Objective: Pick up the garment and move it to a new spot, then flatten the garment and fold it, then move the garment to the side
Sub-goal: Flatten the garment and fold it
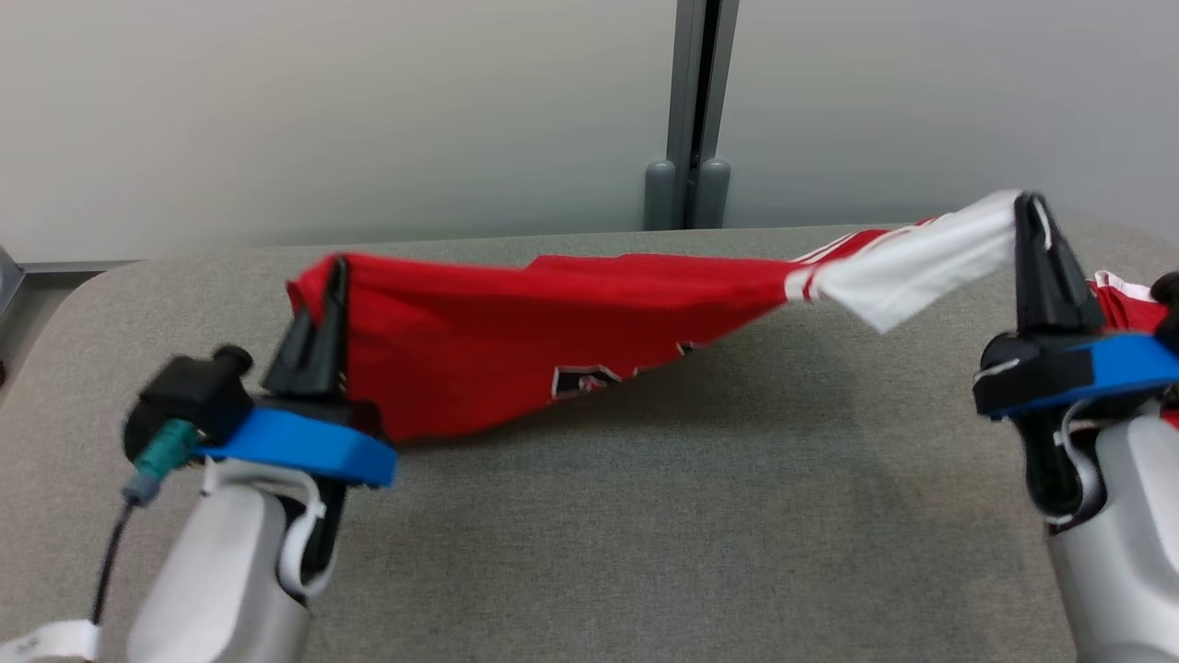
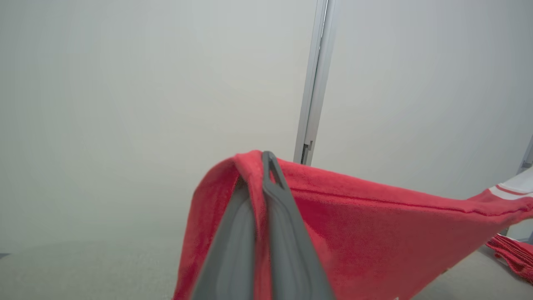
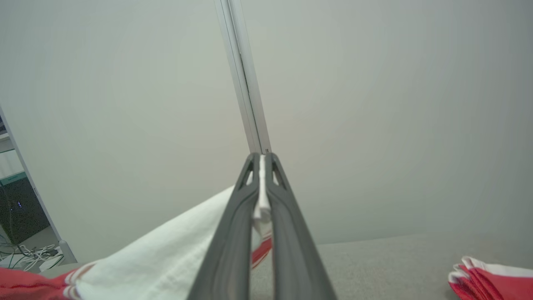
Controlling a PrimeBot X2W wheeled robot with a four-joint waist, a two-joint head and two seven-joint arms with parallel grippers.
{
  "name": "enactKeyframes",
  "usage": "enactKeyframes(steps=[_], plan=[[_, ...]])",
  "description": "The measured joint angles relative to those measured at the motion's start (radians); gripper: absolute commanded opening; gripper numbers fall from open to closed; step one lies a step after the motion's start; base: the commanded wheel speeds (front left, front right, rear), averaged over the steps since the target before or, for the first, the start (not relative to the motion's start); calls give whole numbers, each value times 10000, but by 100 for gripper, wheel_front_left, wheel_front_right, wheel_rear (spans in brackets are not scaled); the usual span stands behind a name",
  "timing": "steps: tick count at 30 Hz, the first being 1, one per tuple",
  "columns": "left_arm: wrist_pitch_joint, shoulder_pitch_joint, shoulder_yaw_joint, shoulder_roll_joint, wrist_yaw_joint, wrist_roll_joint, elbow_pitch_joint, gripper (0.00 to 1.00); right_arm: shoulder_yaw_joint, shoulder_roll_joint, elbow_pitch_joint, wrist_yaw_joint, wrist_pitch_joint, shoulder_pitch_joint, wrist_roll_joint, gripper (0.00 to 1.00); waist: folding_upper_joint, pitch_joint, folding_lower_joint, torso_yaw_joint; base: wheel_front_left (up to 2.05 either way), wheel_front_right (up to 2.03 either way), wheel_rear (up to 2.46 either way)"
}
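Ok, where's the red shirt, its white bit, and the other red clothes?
red shirt (image 1: 479,322): head view, middle of red cloth.
white bit (image 1: 912,262): head view, middle of white cloth.
other red clothes (image 3: 495,283): right wrist view, bottom right.

Count: 2 dark two-finger grippers: left gripper (image 1: 339,267), right gripper (image 1: 1030,201). 1 red fabric garment with white part (image 1: 553,313), centre. 1 folded red-and-white cloth pile (image 1: 1126,304), 3 o'clock. 1 grey fabric-topped table (image 1: 645,516). 1 grey metal post (image 1: 695,110), 12 o'clock, with 2 rounded grey feet (image 1: 660,193).

Grey worktop (image 1: 589,552) meets a pale wall (image 1: 322,110) split by a metal post (image 1: 693,101); folded red-and-white cloth (image 3: 491,281) lies far right.
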Motion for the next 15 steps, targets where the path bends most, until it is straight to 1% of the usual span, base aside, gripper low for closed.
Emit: enactKeyframes(steps=[3, 7, 9, 12, 15], plan=[[8, -991, 280, 616, -15, 111, -598, 0, 330, -523, -968, 0, 38, -639, 813, 0, 0, -15, 0, -116, 0, 0, 0], [527, -2060, 518, 1308, -10, 337, -1576, 0, 552, -1129, -2372, 0, 755, -1574, 1661, 0, 0, 81, 0, -225, 0, 0, 0], [884, -2471, 619, 1569, -6, 343, -2004, 0, 435, -1325, -2953, 0, 1187, -2046, 2025, 0, 0, 179, 0, -249, 0, 0, 0], [1358, -3018, 711, 1847, -4, 351, -2452, 0, 297, -1601, -3476, 0, 1825, -2608, 2096, 0, 0, 384, -1, -286, 0, 0, 0], [1726, -3386, 731, 1937, -2, 328, -2546, 0, 301, -1820, -3530, 0, 2163, -3192, 1921, 0, 0, 714, 0, -354, 0, 0, 0]])
